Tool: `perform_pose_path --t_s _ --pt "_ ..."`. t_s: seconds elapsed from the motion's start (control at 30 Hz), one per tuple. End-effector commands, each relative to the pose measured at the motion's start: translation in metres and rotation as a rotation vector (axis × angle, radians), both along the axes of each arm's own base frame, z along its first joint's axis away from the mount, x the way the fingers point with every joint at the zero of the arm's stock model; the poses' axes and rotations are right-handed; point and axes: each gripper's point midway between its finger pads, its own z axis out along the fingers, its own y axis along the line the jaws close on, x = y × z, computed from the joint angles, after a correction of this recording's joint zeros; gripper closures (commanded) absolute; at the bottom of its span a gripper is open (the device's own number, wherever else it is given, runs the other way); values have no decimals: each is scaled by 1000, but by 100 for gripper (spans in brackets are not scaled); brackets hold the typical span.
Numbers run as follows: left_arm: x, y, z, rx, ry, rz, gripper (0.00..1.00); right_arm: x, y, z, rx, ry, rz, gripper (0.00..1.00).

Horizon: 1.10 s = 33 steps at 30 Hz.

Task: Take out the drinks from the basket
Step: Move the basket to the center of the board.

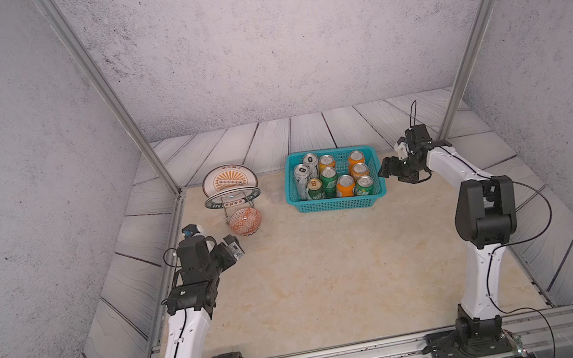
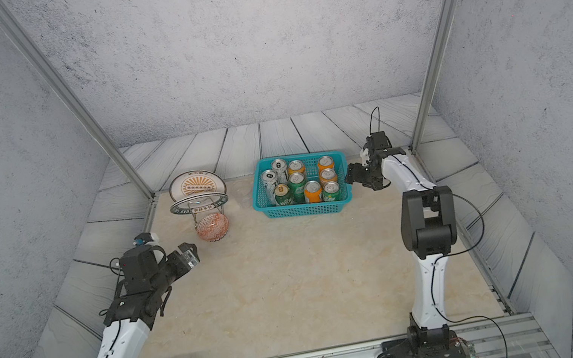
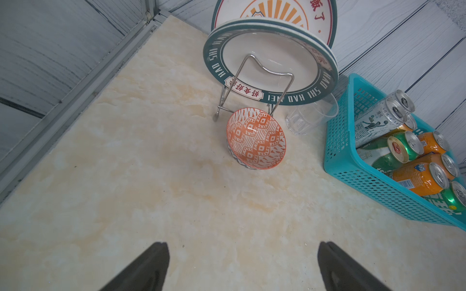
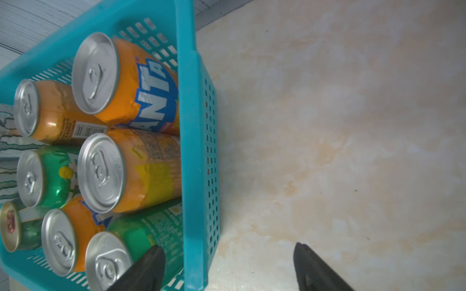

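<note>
- Grey speckled walls (image 1: 271,31) on three sides — evenly lit.
- Pale marbled tabletop (image 1: 334,279), edged by grey plank-look panels (image 1: 270,139).
- Two slanting metal posts (image 1: 112,99) — far corners.

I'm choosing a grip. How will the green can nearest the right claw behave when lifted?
The green can looks glossy metal, so probably slippery. It stands upright, round-sided, likely to roll if tipped. It stands close beside an orange can and the basket wall, so neighbours may shift.
</note>
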Motion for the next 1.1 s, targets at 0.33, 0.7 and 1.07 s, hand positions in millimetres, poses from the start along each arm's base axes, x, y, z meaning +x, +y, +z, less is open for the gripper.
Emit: perform_pose_path --t_s 0.33,0.7,1.07 --pt "0 3 1 1 -4 5 1 3 18 -38 -57 121 79 35" --pt "-1 4 2 6 -6 10 1 0 27 -46 -65 155 134 58" --pt "-1 4 2 7 -6 10 1 -11 29 -35 -87 144 178 75"
